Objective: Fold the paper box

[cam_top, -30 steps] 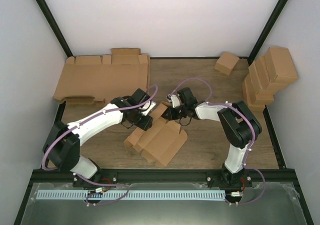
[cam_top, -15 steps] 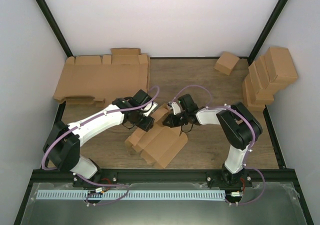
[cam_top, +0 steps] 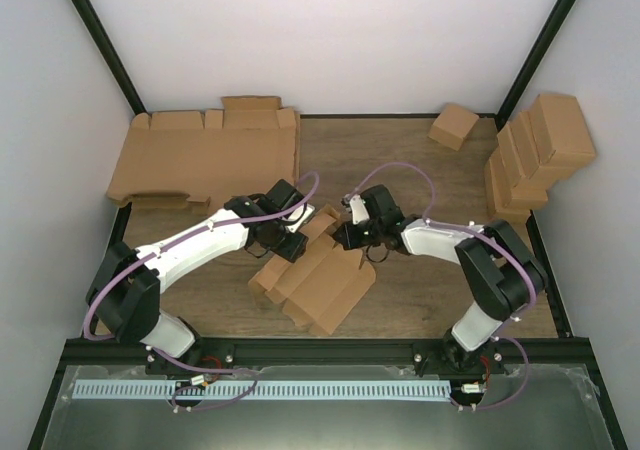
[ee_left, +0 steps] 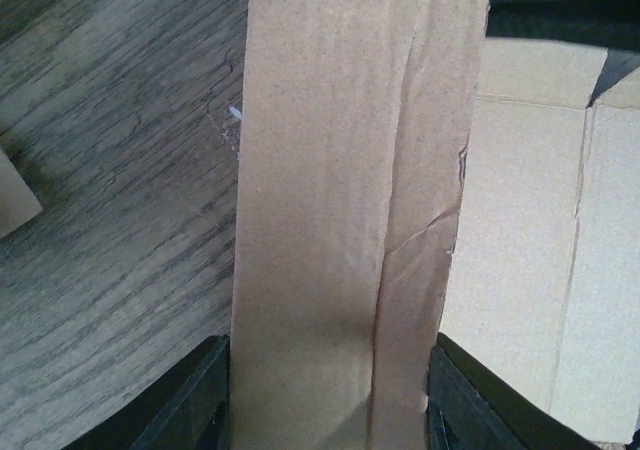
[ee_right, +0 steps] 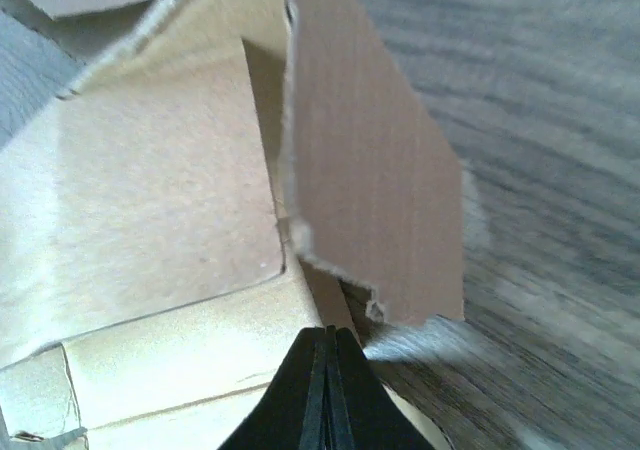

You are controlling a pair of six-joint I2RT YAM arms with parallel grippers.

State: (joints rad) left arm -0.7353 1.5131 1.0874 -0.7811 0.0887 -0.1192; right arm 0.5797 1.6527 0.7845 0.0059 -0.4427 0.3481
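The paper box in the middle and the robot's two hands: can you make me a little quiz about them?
1. True or false: the right gripper has its fingers spread wide apart.
2. Pick one. What is between the fingers of the left gripper?
A) a strip of the paper box
B) a purple cable
C) nothing at all
3. Fill the gap: seen from the top camera, the flat cardboard sheets lie in the far ____ corner of the table.

Key: 1 false, its fingers are pressed together; 2 A; 3 left.
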